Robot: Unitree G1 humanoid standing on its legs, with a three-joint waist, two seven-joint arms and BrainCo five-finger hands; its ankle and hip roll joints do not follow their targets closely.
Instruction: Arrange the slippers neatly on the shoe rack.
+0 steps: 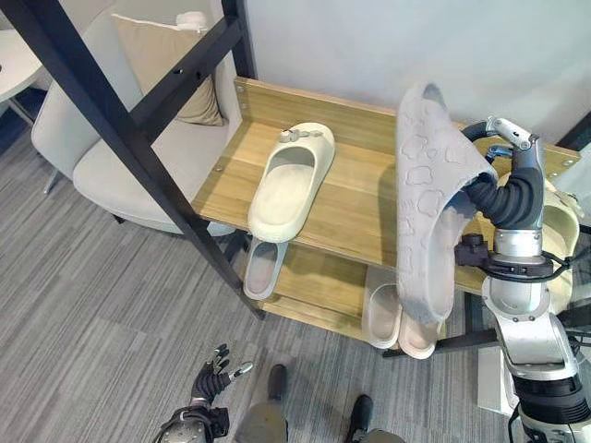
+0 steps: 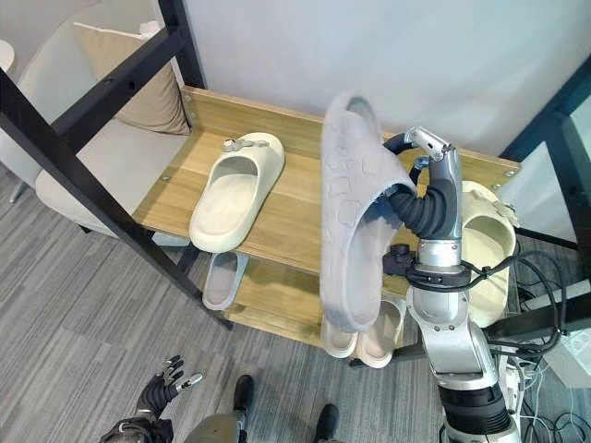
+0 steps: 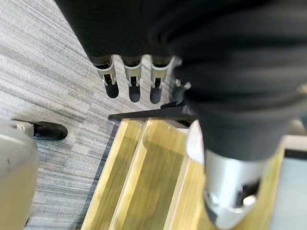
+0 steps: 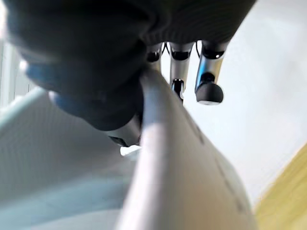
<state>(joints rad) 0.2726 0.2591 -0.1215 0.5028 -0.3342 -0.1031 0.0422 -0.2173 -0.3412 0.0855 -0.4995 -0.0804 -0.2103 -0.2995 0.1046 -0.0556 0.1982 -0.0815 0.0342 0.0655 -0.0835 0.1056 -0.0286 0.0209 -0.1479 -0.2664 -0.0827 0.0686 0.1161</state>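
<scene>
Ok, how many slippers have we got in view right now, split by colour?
Cream slippers: 2, one on the top shelf at, one behind the right arm.
Grey slippers: 2, one held in the right hand at, one on the lower shelf at.
Pale pink slippers: 2, side by side on the lower shelf.
Total: 6.

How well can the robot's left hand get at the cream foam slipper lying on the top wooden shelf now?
Probably not yet. The left hand hangs low near the floor, open and empty, well below the cream foam slipper. The black diagonal bar crosses before the top wooden shelf on that side.
</scene>
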